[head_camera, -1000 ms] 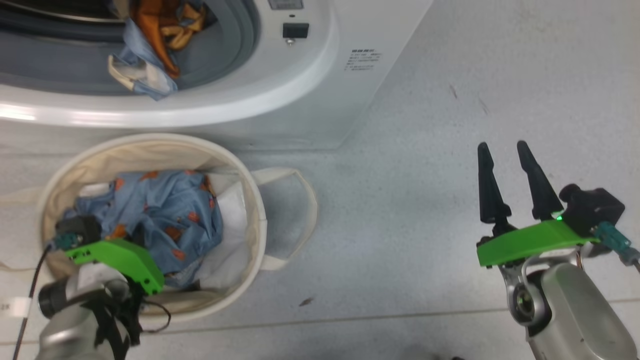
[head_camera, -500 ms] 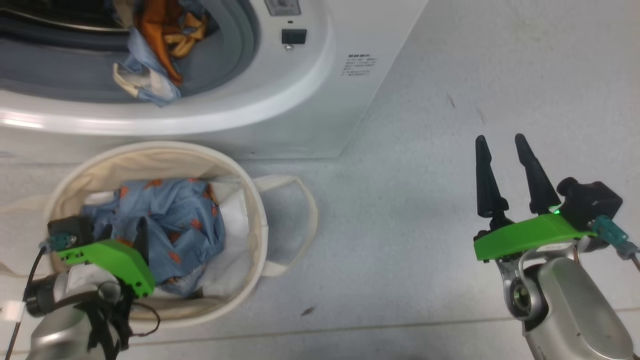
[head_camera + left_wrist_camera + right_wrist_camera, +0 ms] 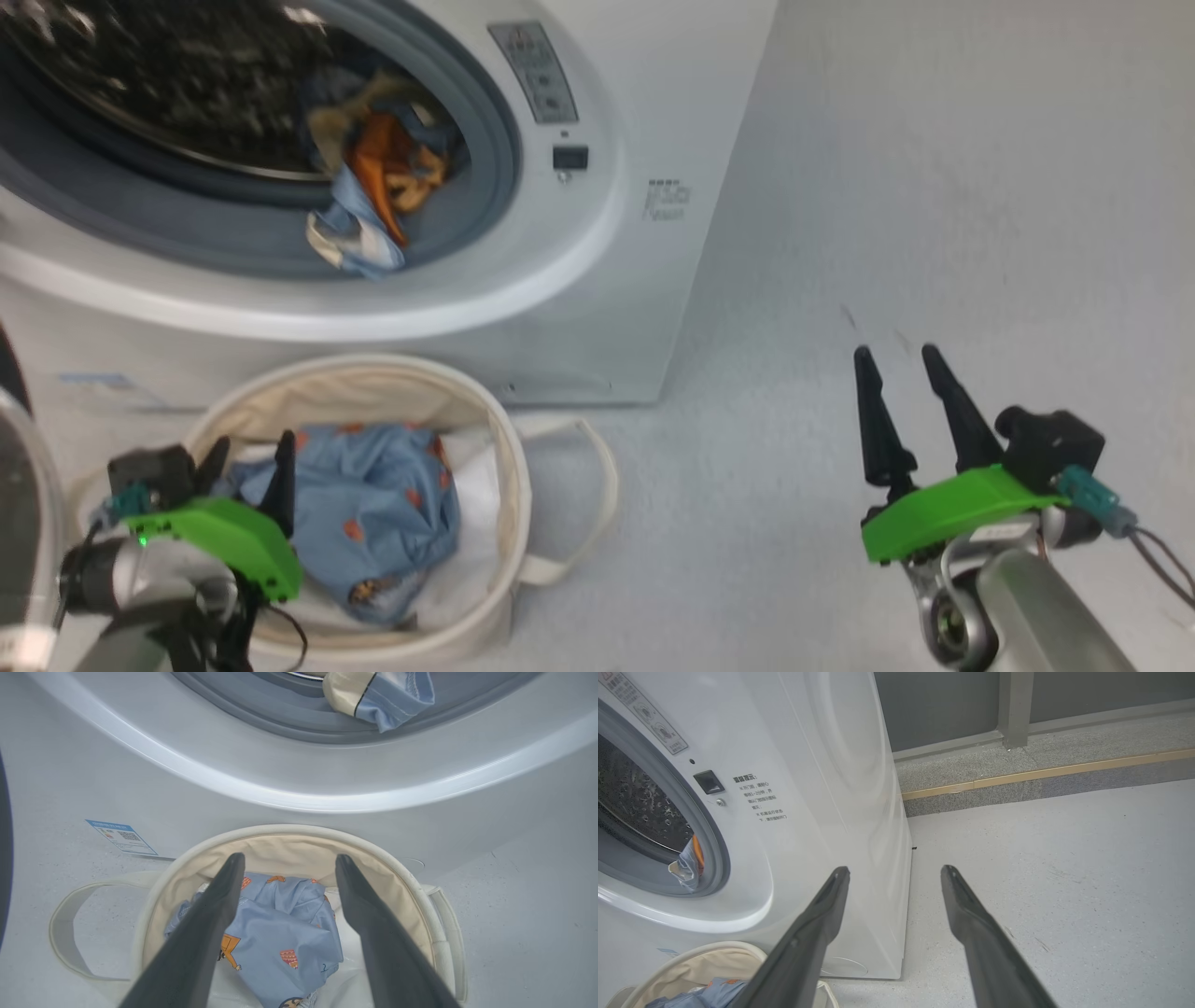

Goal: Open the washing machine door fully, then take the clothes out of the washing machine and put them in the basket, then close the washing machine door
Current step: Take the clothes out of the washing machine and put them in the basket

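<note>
The washing machine (image 3: 597, 280) stands at the upper left, and its door (image 3: 14, 485) is swung open at the left edge. Blue, orange and cream clothes (image 3: 373, 205) hang over the grey ring of the drum, also seen in the left wrist view (image 3: 378, 695) and the right wrist view (image 3: 689, 863). The cream basket (image 3: 355, 369) sits on the floor in front of the machine with a light blue garment (image 3: 373, 509) lying in it. My left gripper (image 3: 250, 453) hovers open over the basket (image 3: 280, 830), above the garment (image 3: 280, 933). My right gripper (image 3: 894, 355) is open and holds nothing, over bare floor right of the machine (image 3: 808, 812).
A white sheet (image 3: 471, 485) lies under the garment in the basket. A blue label (image 3: 120, 836) is stuck low on the machine front. Behind the machine, a raised kerb with a yellow strip (image 3: 1041, 772) runs along a grey wall. Grey floor spreads to the right.
My left gripper has opened, let go of the blue garment in the basket and risen above it. The head camera has tilted up, bringing more of the drum into view. The right arm has risen slightly.
</note>
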Controlling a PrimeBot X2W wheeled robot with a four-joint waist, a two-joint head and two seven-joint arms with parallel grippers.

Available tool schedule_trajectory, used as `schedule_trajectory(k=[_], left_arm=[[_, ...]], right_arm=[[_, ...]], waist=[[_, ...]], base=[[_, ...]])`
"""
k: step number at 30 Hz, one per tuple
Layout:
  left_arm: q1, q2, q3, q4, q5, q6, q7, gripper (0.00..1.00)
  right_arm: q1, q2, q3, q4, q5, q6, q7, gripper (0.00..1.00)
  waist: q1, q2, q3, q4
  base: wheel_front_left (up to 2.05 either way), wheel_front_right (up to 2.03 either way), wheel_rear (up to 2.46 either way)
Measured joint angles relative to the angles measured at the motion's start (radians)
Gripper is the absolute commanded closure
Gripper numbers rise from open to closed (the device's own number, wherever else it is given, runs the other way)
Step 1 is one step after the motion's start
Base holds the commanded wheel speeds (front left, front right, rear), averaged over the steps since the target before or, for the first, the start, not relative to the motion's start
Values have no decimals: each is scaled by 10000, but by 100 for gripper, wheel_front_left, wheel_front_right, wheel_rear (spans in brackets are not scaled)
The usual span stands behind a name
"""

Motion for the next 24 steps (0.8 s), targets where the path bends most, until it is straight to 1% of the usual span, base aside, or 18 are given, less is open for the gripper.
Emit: schedule_trajectory(k=[10, 16, 19, 24], left_arm=[[2641, 6, 1996, -3455, 1160, 56, -2, 0], [4198, 75, 3020, -5340, 1657, 67, -2, 0], [4700, 127, 3359, -5996, 1751, 100, -2, 0], [5203, 174, 3419, -6521, 1856, 102, -2, 0]], right_arm=[[736, 2, 219, 355, 109, 0, 0, 0], [987, 12, 282, 397, 174, 0, 0, 0], [1061, 21, 282, 401, 174, 0, 0, 0], [1069, 19, 385, 464, 174, 0, 0, 0]], waist=[[-1, 0, -1667, 137], [-1, 0, -2260, 63], [-1, 0, -2401, 1], [-1, 0, -2563, -39]], base=[[0, 0, 0], [0, 0, 0], [0, 0, 0], [0, 0, 0]])
